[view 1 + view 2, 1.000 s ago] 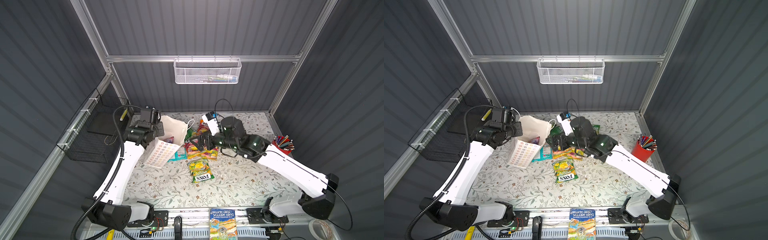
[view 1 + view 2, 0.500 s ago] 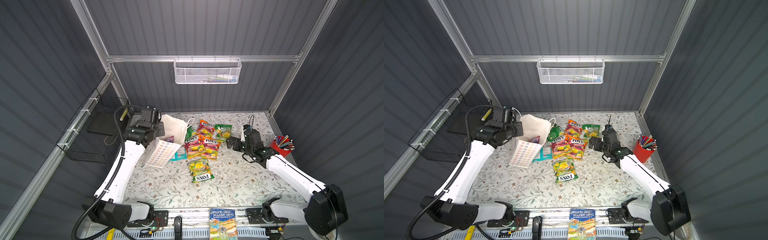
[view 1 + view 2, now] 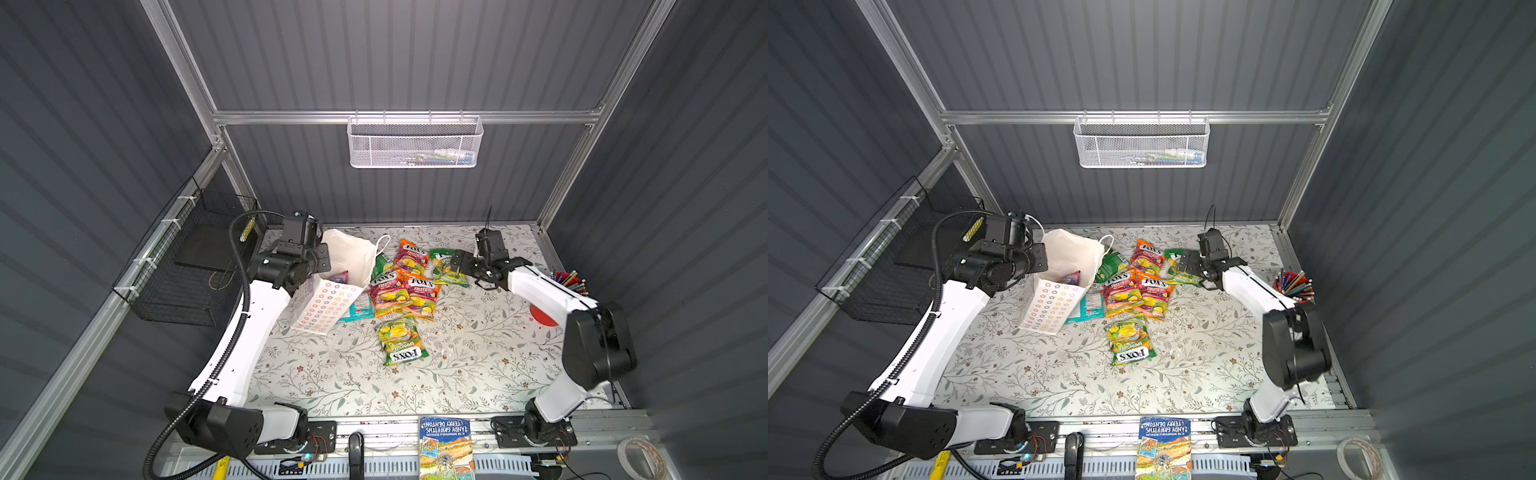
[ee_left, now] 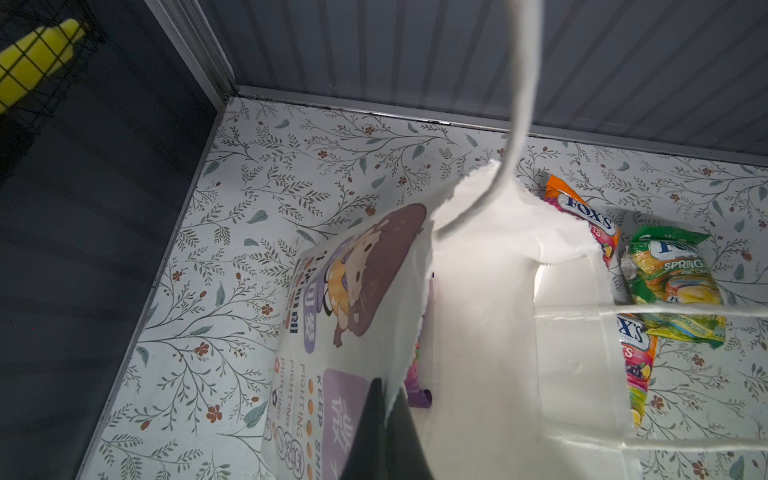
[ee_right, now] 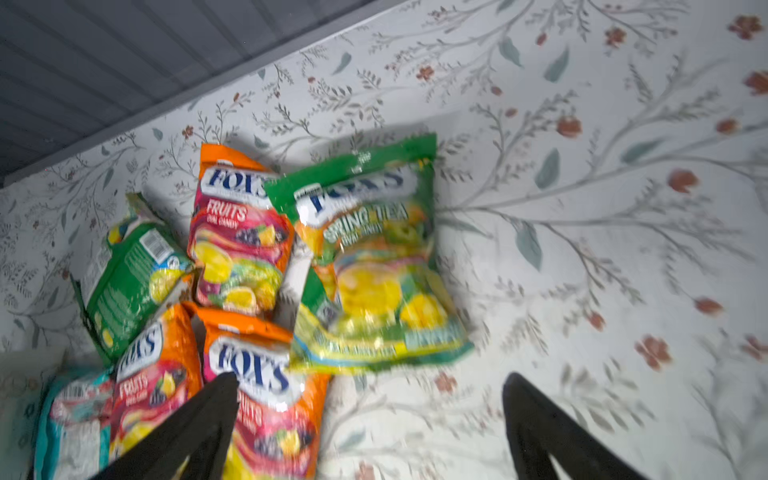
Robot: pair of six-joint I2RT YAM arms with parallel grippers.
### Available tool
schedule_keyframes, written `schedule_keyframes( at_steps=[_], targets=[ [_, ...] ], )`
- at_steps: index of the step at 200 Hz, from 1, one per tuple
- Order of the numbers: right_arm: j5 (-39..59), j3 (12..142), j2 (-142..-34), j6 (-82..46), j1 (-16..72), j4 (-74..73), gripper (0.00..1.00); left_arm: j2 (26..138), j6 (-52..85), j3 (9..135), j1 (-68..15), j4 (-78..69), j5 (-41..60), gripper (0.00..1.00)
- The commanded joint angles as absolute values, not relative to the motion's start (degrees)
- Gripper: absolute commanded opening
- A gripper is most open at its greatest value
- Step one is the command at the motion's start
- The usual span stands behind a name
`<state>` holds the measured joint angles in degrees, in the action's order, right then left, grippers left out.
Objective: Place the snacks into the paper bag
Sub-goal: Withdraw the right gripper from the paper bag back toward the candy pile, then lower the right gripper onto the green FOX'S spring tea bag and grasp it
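Nearest, one green-yellow packet [image 3: 401, 338] lies alone; farther, the wide-spread right end effector [image 5: 368, 376] beside the overlapping snacks [image 3: 401, 291] may drag two, and the left end effector [image 4: 386, 399], pinching the rim of the paper bag [image 3: 328, 299] at their 9 o'clock, could tear it.

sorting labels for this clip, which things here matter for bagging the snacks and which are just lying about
Job:
snacks
bag
left gripper, shut on the bag's rim
right gripper, open by the snacks

Lying about:
book
pencil cup
white basket
black basket
tape roll
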<state>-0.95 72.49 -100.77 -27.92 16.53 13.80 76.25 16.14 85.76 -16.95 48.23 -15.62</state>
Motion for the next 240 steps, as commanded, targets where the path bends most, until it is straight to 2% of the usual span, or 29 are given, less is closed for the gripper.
schedule_keyframes(
  at_steps=[1, 60, 100, 137, 240],
  targets=[
    [1.24, 76.18, -105.6, -26.19, 16.35, 18.81, 0.99, 75.77, 16.58, 86.14, -17.4, 46.93, -14.29, 0.0],
    [2.17, 83.55, -114.91, -25.6, 15.64, 21.97, 0.98, 75.67, 16.42, 86.26, -17.4, 46.82, -13.96, 0.0],
    [3.03, 85.64, -117.61, -25.37, 15.56, 21.97, 0.9, 75.74, 16.26, 86.22, -17.4, 46.82, -13.83, 0.0],
    [3.15, 87.09, -119.13, -25.13, 15.38, 23.96, 0.77, 75.68, 16.18, 86.13, -17.4, 46.67, -13.63, 0.0],
    [5.17, 85.58, -118.68, -24.16, 15.16, 24.1, 0.28, 75.32, 16.0, 86.04, -17.4, 46.38, -13.24, 0.0]
  ],
)
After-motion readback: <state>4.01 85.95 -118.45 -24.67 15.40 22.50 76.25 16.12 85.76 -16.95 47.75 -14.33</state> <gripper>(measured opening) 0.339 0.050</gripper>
